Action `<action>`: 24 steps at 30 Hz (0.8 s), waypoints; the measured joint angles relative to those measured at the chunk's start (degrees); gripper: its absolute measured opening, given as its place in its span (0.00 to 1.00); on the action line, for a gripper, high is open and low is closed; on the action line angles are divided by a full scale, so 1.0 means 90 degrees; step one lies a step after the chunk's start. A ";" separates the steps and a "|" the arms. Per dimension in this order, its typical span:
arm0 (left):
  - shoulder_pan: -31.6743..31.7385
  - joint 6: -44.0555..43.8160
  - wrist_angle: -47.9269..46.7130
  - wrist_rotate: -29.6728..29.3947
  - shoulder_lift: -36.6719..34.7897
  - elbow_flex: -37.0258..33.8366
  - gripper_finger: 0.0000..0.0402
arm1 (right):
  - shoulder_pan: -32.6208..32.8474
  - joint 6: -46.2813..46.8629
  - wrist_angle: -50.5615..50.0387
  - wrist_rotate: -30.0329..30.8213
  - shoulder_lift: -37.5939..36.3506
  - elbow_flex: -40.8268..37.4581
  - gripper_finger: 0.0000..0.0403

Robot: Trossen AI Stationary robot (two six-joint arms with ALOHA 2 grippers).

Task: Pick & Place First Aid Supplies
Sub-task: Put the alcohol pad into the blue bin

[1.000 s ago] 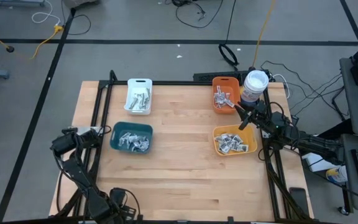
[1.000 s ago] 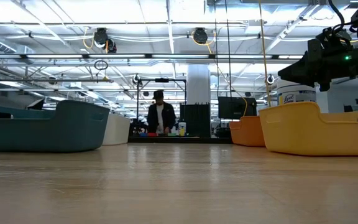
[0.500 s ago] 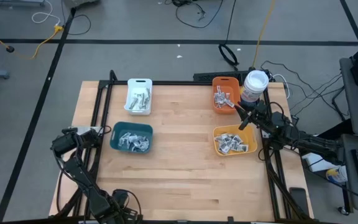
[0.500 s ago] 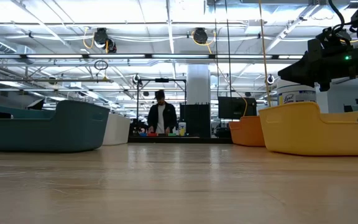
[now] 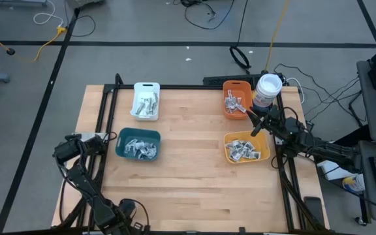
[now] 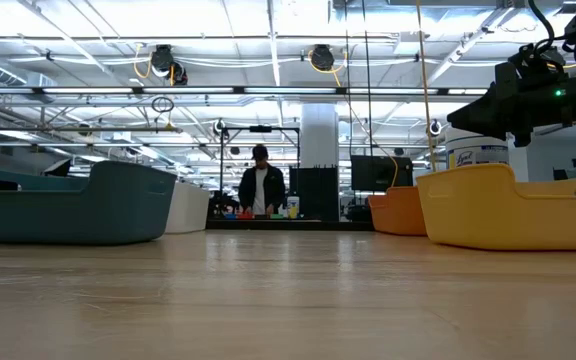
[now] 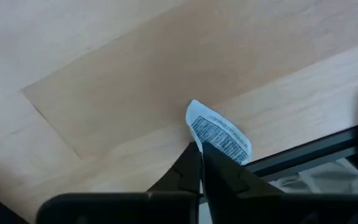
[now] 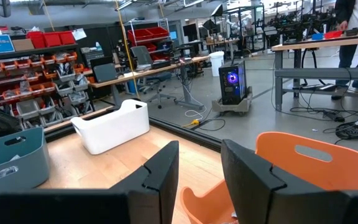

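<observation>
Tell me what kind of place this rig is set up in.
Probably a robotics lab or workshop: shelving with red parts bins, workbenches, a computer tower on the floor, and a person working at a far bench.

Pinched between my left pincer's (image 7: pixel 201 163) closed fingers is a small white paper packet (image 7: pixel 219 133) with rows of fine dark print, too small for me to read. The round white-lidded tub (image 6: pixel 476 158) behind the yellow plastic bin (image 6: pixel 513 208) carries script lettering I cannot make out either.
</observation>
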 joint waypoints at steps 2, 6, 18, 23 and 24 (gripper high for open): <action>0.0002 0.0139 0.0014 -0.0012 0.0000 0.0000 0.02 | 0.0000 0.0000 0.0000 0.0000 0.0001 0.0000 0.29; 0.0019 0.0632 0.0006 -0.0043 -0.0027 0.0000 0.01 | 0.0001 0.0000 0.0000 0.0000 0.0002 -0.0001 0.29; 0.0601 0.3618 -0.0988 -0.0103 -0.0889 -0.0007 0.00 | 0.0001 0.0000 0.0000 0.0002 0.0000 0.0001 0.29; 0.0879 0.5509 -0.1489 -0.0046 -0.1348 -0.0005 0.00 | 0.0001 0.0000 0.0000 0.0002 0.0000 -0.0001 0.29; 0.0935 0.5846 -0.1588 -0.0038 -0.1434 -0.0005 0.00 | -0.0001 0.0000 -0.0002 0.0000 0.0002 0.0001 0.29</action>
